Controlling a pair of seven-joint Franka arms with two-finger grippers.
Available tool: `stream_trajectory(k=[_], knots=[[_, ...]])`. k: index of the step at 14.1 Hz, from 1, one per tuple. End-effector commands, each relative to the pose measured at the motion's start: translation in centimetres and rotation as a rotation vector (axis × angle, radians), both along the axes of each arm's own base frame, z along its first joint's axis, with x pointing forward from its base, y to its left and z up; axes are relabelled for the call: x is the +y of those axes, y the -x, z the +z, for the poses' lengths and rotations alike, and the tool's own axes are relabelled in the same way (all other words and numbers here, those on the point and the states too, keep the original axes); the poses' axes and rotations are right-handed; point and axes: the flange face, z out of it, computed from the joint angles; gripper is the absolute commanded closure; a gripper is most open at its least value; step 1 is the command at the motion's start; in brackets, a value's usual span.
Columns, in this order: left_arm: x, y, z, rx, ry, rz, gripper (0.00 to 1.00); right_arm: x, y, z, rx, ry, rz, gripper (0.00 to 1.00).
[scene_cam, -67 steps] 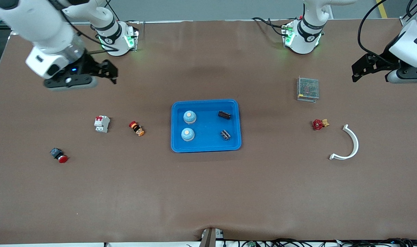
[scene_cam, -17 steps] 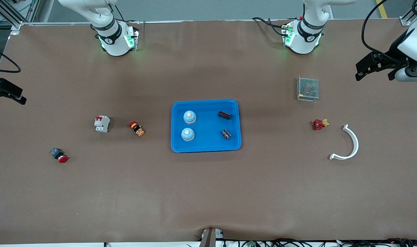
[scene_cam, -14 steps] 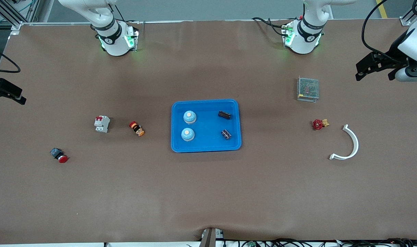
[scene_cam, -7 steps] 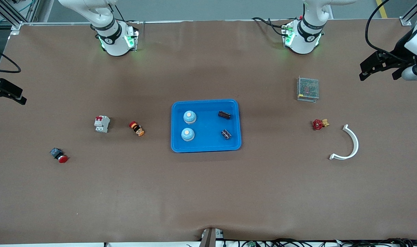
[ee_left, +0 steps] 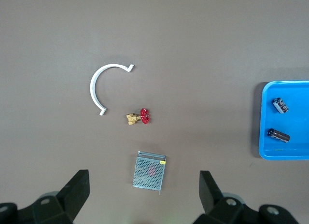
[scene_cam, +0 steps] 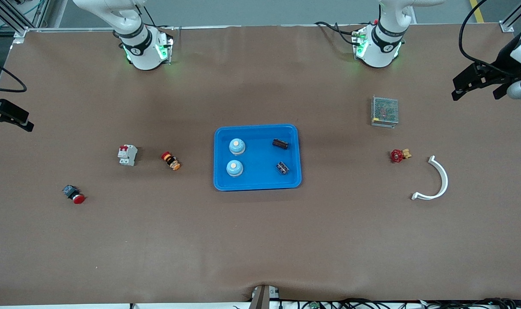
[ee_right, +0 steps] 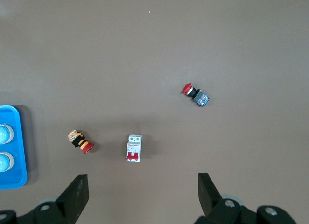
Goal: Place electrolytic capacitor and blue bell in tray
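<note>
Tray (scene_cam: 294,182) already holds two bells (scene_cam: 236,146) and two capacitors (scene_cam: 280,143), well apart from both sets of fingers. Right gripper (scene_cam: 7,116) and left gripper (scene_cam: 479,81) hang spread wide and empty. Judged risk: another reach nudging the parts out.

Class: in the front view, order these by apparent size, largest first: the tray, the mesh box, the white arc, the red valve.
1. tray
2. white arc, by its span, though it is thin
3. mesh box
4. red valve
All lie flat on the table, so nearness hardly skews this.
</note>
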Motion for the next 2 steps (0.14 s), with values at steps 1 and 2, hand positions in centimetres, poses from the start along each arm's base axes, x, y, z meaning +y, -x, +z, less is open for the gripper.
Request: stream_trajectory(k=[1, 2], knots=[[0.27, 0.0, 0.36, 0.007, 0.002, 0.009, 0.0, 0.0, -0.42, 0.43, -0.007, -0.012, 0.002, 0.0], [0.28, 0.0, 0.36, 0.006, -0.013, 0.006, 0.0, 0.33, -0.46, 0.43, -0.007, -0.012, 0.008, 0.0]])
